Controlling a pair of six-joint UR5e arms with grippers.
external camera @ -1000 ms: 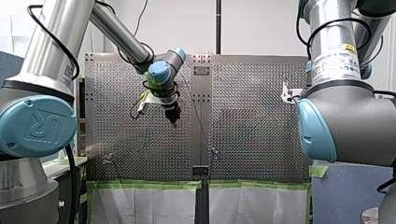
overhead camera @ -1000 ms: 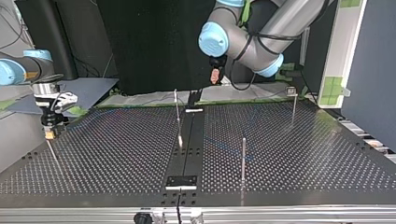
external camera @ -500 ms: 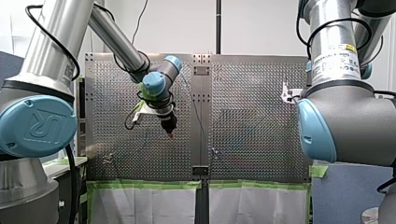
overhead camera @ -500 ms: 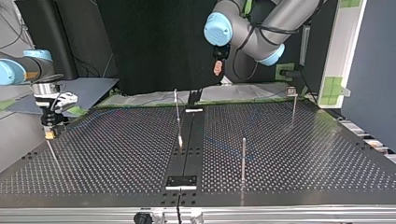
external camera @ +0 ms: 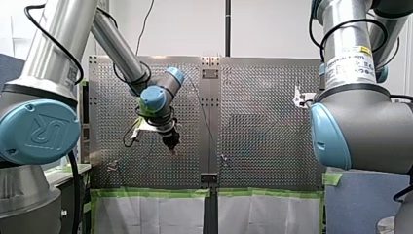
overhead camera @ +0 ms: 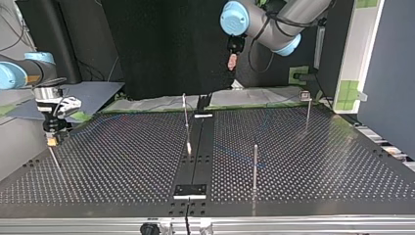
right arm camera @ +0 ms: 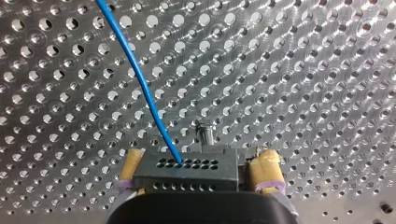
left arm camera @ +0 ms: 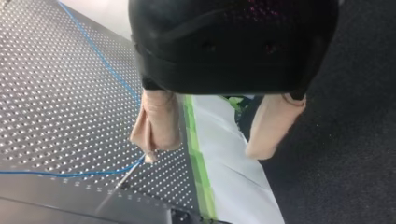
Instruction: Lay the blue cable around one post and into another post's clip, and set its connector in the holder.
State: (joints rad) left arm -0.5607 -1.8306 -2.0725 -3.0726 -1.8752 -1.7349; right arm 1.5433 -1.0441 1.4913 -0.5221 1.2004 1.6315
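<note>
The blue cable runs over the perforated table and ends in a dark connector block. My right gripper holds that block between its yellow pads, at the top view's left. My left gripper is open with nothing between its beige pads, high above the table's edge. Below it the blue cable bends around a thin post.
Thin metal posts stand upright on the perforated table. A dark strip runs down its middle. Green tape lines the table's edge. A short pin stands just ahead of the connector block.
My left arm has risen and drawn away from the table, toward the front view's lower left. My right arm and the cable have not moved.
</note>
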